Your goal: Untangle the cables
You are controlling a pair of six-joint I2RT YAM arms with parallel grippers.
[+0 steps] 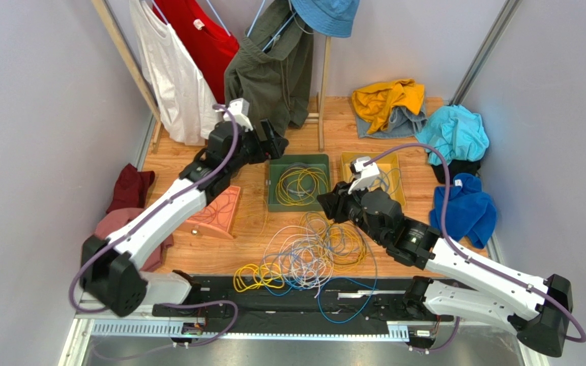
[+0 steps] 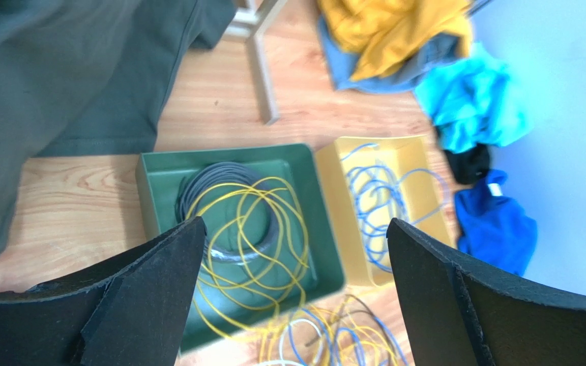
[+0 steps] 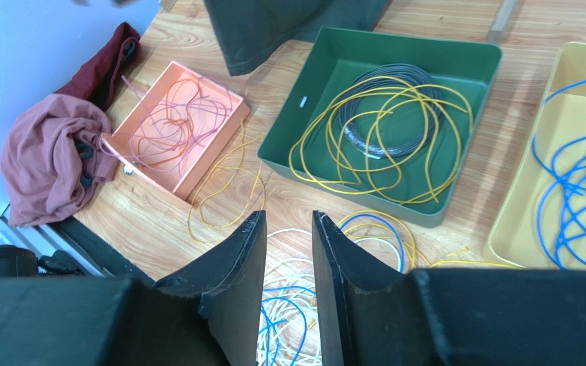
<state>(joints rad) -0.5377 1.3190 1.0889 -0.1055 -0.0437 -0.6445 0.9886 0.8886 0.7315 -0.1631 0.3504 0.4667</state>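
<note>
A tangle of yellow, blue and white-grey cables lies on the wooden table near the front edge. Yellow cables over a dark coil fill the green tray. Blue cables lie in the yellow tray, and orange-pink ones in the pink tray. My left gripper hangs above the green tray's back edge, jaws wide open and empty. My right gripper hovers over the tangle, jaws apart by a narrow gap with nothing between them.
Clothes hang on a rack at the back. Yellow, teal and blue garments lie at the right, maroon and pink cloths at the left. A black rail runs along the near edge.
</note>
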